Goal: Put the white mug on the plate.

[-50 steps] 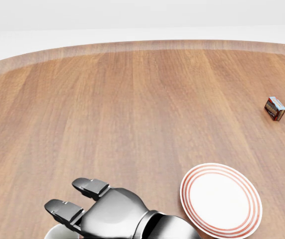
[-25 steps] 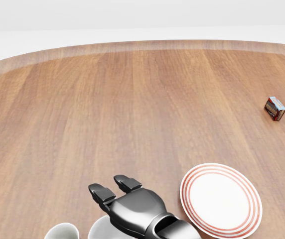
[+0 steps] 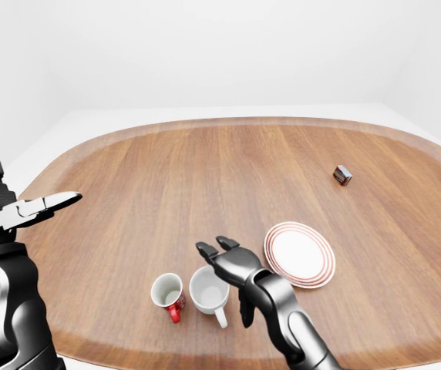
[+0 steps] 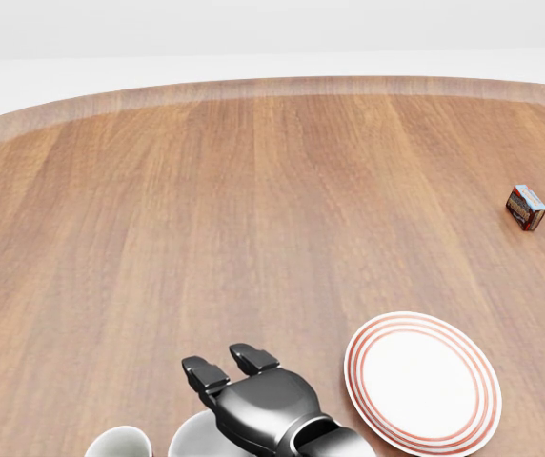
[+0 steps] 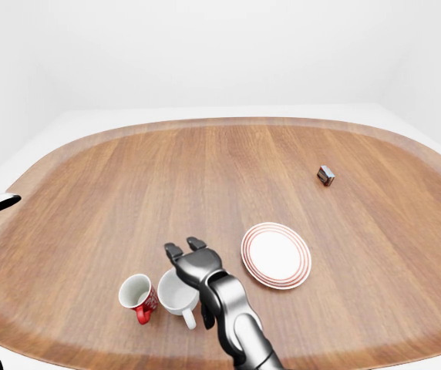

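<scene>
— Where's it at?
— Reaching. The left robot hand (image 3: 39, 206) hangs idle at far left, fingers straight, holding nothing. A red mug (image 3: 167, 294) and the white mug (image 3: 209, 292) stand together near the counter (image 3: 166, 177) edge. The right robot hand (image 3: 222, 257) hovers over the white mug's right rim, fingers spread.
— And next?
— I'd say close round it, lift, carry right to the plate (image 3: 299, 253).
— Touching yet?
— Can't tell; the palm hides that rim.
</scene>
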Available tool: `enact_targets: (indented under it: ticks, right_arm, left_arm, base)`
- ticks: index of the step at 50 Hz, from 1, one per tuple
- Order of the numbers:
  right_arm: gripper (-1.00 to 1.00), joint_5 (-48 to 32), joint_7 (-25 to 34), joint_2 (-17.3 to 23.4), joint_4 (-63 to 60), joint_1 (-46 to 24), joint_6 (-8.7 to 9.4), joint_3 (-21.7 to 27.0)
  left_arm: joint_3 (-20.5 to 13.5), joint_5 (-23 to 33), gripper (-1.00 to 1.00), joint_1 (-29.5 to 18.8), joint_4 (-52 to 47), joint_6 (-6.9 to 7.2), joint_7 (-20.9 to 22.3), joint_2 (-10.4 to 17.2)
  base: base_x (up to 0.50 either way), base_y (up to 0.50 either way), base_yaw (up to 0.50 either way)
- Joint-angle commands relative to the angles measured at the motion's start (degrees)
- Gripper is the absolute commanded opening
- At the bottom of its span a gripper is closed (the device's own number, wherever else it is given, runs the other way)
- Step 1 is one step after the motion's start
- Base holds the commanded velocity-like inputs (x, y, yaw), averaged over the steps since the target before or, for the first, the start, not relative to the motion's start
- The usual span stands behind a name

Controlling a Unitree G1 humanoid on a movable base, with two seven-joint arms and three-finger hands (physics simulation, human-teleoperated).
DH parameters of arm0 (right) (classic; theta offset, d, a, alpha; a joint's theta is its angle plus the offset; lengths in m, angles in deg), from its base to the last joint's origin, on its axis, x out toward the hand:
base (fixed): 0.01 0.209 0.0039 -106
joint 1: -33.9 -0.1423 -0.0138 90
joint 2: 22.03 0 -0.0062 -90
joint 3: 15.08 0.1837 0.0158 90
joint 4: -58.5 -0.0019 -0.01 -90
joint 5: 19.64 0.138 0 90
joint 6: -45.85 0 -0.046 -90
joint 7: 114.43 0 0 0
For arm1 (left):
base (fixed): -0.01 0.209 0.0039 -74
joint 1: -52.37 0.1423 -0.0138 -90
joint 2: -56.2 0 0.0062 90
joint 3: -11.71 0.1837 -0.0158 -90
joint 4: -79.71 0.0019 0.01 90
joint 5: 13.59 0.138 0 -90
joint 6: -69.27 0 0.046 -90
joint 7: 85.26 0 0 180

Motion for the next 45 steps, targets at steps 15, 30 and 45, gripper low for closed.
enact_targets:
  ticks: [15, 30, 45]
  right_arm:
    - [1.00, -2.4, 0.0, -3.7, 5.2, -0.1, 0.00, 3.3]
    - [1.00, -1.5, 0.0, -5.5, 13.3, -3.4, 0.00, 4.4]
    - [1.00, -0.7, 0.0, -7.0, 18.3, -5.7, 0.00, 4.7]
  left_arm:
    - [0.1, 0.1, 1.00, 0.1, 1.3, 0.00, 0.4, 0.0]
    - [0.0, 0.0, 1.00, 0.1, 0.2, 0.00, 0.0, 0.0]
    - [0.1, 0.1, 1.00, 0.0, 0.5, 0.00, 0.1, -0.1]
  base:
    - [0.00, 0.00, 0.00]
    - [0.00, 0.00, 0.00]
    - [0.00, 0.00, 0.00]
